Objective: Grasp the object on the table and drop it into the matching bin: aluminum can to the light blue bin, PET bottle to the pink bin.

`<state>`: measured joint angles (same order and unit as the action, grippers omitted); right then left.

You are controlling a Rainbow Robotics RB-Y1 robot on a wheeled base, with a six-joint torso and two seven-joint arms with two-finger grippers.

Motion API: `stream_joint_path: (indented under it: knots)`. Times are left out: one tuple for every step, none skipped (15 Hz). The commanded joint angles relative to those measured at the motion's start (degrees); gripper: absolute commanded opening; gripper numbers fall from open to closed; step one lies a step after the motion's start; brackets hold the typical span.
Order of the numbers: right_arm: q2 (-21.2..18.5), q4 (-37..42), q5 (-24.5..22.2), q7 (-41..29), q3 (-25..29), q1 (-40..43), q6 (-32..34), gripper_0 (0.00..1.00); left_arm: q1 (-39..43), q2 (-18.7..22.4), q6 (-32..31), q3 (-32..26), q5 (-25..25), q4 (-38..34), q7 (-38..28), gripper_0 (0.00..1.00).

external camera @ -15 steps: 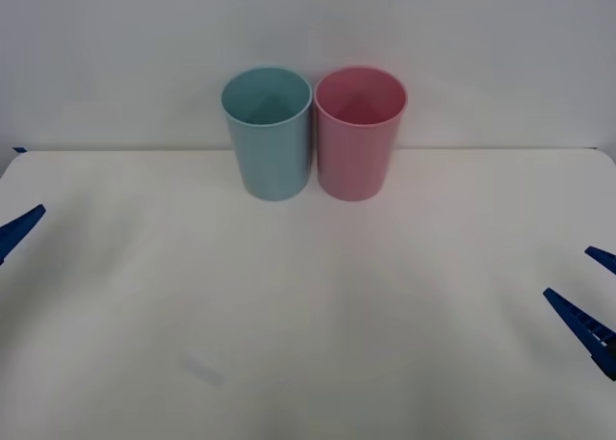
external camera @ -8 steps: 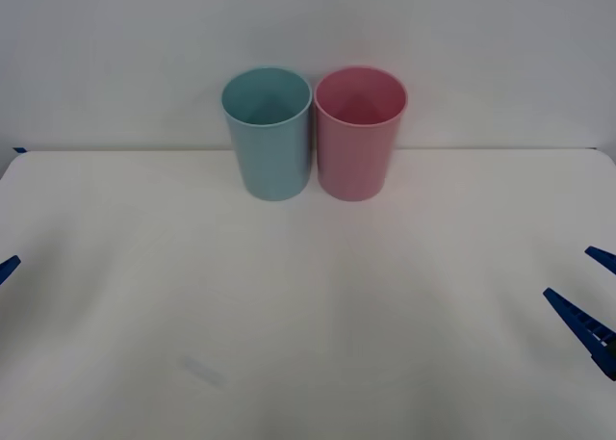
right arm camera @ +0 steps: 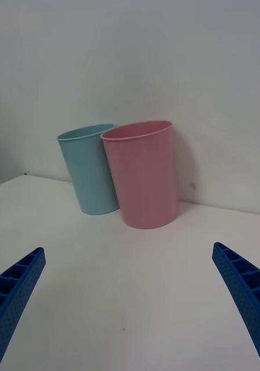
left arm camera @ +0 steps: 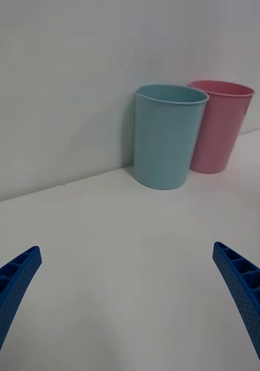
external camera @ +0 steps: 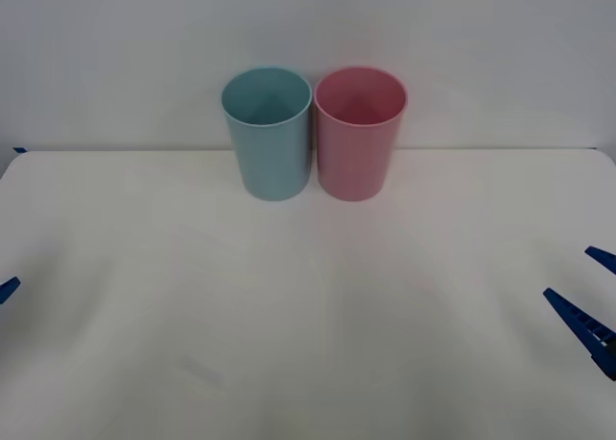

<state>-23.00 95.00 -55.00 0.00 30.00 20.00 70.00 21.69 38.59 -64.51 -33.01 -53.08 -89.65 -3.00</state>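
Nearest the robot, the left gripper (left arm camera: 130, 301) is hanging high over the table (external camera: 308, 296) at its left edge, its two blue fingers (left arm camera: 11, 290) spread wide with nothing between them. The right gripper (right arm camera: 130, 301) is waiting at the table's right edge, its fingers (external camera: 577, 320) likewise spread apart and holding nothing. Both are sitting out to the sides, probably so the middle of the table is left free for reaching.

Between them the white tabletop is lying bare; no can is showing on it, so where the can is cannot be told from here. It may already be lying inside a bin, though neither bin's bottom is clear enough to say.

At the far edge, against the wall, the light blue bin (external camera: 268, 132) and the pink bin (external camera: 360, 132) are standing upright side by side, touching or nearly so, mouths open for a drop from above.
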Motion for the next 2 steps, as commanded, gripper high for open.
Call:
stream_joint_path:
  knots:
    - [0.0,0.0,0.0,0.0,0.0,0.0,0.0,1.00,0.0,0.0,0.1,0.1,0.0,0.0,0.0,1.00]
    - [0.0,0.0,0.0,0.0,0.0,0.0,0.0,1.00,0.0,0.0,0.1,0.1,0.0,0.0,0.0,1.00]
